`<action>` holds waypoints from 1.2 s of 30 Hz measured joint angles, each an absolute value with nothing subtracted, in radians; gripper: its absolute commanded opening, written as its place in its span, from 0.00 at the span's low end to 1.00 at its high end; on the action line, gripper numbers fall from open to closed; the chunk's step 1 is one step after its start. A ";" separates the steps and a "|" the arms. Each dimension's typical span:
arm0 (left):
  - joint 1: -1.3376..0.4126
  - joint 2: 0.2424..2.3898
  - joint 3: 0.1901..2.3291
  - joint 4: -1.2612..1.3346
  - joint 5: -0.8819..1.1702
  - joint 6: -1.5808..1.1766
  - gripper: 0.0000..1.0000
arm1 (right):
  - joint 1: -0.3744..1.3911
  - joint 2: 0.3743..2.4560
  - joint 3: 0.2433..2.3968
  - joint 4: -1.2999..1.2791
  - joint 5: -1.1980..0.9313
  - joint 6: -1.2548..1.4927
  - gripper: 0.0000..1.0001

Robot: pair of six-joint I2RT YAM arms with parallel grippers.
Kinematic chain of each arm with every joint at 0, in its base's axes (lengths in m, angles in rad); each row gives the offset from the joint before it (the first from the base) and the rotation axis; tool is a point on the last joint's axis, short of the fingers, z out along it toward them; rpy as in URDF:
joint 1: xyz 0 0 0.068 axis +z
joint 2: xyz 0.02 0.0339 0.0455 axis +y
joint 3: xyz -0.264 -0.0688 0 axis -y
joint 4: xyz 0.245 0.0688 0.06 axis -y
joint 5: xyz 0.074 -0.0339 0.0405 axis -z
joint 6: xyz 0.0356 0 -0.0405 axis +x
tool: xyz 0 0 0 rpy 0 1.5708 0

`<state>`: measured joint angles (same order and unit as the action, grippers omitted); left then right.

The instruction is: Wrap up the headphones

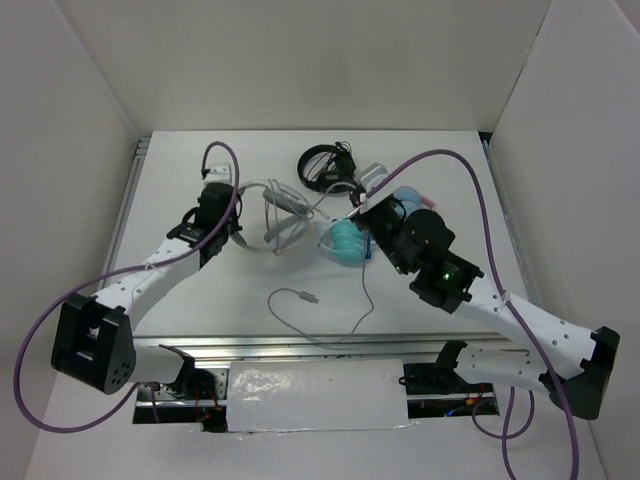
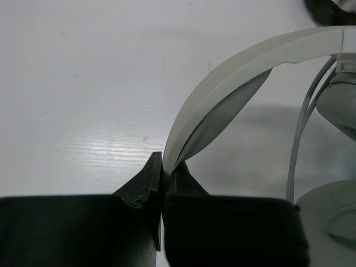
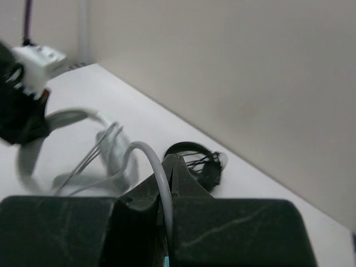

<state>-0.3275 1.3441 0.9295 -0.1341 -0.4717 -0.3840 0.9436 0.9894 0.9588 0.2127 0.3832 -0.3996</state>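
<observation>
The white and light-grey headphones (image 1: 278, 213) hang above the table, left of its centre. My left gripper (image 1: 236, 232) is shut on their wide headband (image 2: 233, 72), pinched between the jaws (image 2: 164, 169). A grey ear pad (image 2: 340, 103) and several turns of thin grey cable (image 2: 303, 119) show to the right. My right gripper (image 1: 358, 212) is shut on the cable (image 3: 162, 186), which arches from the jaws toward the blurred headphones (image 3: 67, 147). The rest of the cable (image 1: 368, 290) trails forward on the table and loops back to its plug (image 1: 307, 296).
Small black headphones (image 1: 325, 165) (image 3: 196, 160) lie at the back centre. Teal headphones (image 1: 345, 240) sit under my right wrist, and pink-and-blue ones (image 1: 410, 195) lie just behind it. White walls enclose the table on three sides. A metal rail (image 1: 300, 345) runs along the near edge.
</observation>
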 measured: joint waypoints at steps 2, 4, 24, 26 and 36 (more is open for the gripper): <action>-0.384 1.295 0.894 -0.119 -0.439 -0.346 0.00 | 0.894 1.023 1.020 0.199 0.354 -0.448 0.00; -0.441 1.223 0.837 -0.097 -0.410 -0.319 0.00 | 0.841 1.055 1.079 0.192 0.309 -0.495 0.00; -0.709 0.768 0.742 -0.131 -0.185 -0.241 0.00 | 0.376 1.528 1.256 0.121 -0.362 -0.371 0.00; -0.709 0.753 0.768 -0.131 -0.188 -0.233 0.00 | 0.356 1.568 1.256 0.131 -0.429 -0.336 0.01; -0.717 0.878 1.211 -0.251 -0.249 -0.205 0.00 | 0.442 1.658 1.203 0.244 -0.624 -0.205 0.31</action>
